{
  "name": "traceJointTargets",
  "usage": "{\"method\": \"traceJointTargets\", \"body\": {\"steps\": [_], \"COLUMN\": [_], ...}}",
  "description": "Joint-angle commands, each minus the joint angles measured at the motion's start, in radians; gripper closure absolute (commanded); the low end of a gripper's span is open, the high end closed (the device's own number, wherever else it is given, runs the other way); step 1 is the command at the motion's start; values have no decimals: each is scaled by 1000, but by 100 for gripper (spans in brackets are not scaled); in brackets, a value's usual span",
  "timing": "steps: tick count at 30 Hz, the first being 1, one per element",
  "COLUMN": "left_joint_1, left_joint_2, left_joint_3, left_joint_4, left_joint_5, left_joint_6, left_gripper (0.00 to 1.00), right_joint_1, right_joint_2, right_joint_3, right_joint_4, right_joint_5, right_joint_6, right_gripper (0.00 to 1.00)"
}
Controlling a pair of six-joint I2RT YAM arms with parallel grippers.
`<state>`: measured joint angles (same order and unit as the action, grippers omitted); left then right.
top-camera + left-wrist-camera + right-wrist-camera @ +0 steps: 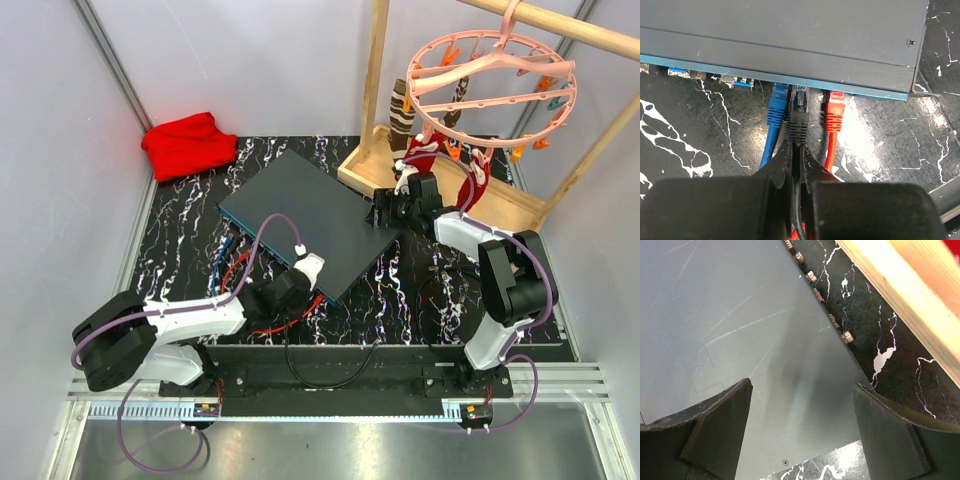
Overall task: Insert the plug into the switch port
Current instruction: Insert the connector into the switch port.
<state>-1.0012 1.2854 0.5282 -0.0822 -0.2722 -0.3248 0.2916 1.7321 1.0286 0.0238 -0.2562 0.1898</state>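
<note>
The switch is a flat dark grey box lying diagonally on the black marbled table, with its teal front edge facing my left arm. The black plug sits nose-first at a socket between a blue plug and a red plug; how deep it is seated I cannot tell. My left gripper is shut on the black cable just behind the plug's boot. Over the switch's far right corner, my right gripper stands open, holding nothing.
A wooden tray with a wooden rack and a pink peg hanger stands at the back right, close to my right arm. A red cloth lies at the back left. Blue and red cables trail from the switch's front.
</note>
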Motion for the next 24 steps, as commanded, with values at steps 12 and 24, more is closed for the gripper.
{"method": "traceJointTargets", "body": {"steps": [12,24], "left_joint_1": [19,33], "left_joint_2": [32,-40], "left_joint_3": [29,10], "left_joint_4": [188,246], "left_joint_5": [-28,-15], "left_joint_6": [-14,0], "left_gripper": [100,100], "right_joint_1": [-31,-43], "right_joint_2": [58,78], "right_joint_3": [82,93], "right_joint_4": [25,18], "right_joint_5": [-23,-58], "right_joint_6": [-35,-50], "right_gripper": [10,9]}}
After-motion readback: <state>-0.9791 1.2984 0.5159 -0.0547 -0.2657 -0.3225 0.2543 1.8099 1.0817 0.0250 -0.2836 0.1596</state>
